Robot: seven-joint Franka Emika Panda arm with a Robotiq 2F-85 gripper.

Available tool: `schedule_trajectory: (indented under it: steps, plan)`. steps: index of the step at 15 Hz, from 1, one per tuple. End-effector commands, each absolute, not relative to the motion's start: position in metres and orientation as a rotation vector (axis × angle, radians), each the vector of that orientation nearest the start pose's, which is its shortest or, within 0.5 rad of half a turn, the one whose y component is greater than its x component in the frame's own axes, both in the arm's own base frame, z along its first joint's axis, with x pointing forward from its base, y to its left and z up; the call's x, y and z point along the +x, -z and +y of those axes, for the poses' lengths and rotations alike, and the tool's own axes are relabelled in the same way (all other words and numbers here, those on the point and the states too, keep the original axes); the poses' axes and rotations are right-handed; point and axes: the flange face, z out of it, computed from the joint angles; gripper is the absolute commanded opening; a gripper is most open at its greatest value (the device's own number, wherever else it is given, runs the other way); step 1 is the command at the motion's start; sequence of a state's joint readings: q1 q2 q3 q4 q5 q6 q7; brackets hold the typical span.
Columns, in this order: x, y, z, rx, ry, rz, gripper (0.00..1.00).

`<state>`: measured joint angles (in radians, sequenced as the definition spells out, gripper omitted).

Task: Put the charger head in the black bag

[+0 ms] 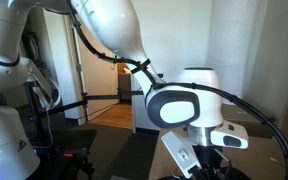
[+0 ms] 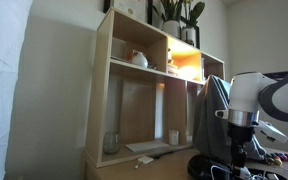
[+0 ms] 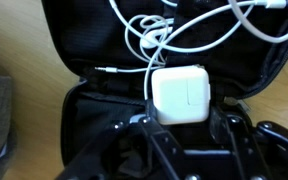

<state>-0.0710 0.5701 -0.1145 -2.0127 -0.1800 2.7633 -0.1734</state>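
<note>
Gripper [image 3: 184,125] was right up close at the bottom of the wrist view, its fingers [image 3: 149,128] clamped on the charger head [image 3: 181,93]. The white block poked out just past the tips, over the open black bag [image 3: 94,60]. Couldn't tell if it touched the lining. Tangled white cords [image 3: 149,35] lay on the bag further up.

One charger head [image 3: 181,96], one black bag [image 3: 76,32]
</note>
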Motion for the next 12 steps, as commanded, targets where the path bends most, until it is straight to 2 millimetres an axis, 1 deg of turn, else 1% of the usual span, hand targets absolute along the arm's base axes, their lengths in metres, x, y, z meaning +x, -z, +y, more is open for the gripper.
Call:
schedule_trajectory:
  steps: [1,3,4,6,11,12]
  plan:
    - [0.592,-0.209,-0.102,-3.296,0.281,-0.298,0.27]
    - [0.589,-0.212,-0.102,-3.295,0.27,-0.299,0.27]
    - [0.601,-0.2,-0.103,-3.288,0.26,-0.287,0.52]
    - [0.598,-0.203,-0.103,-3.288,0.26,-0.287,0.52]
    - [0.596,-0.202,-0.103,-3.287,0.254,-0.287,0.52]
    - [0.595,-0.202,-0.103,-3.295,0.257,-0.288,0.27]
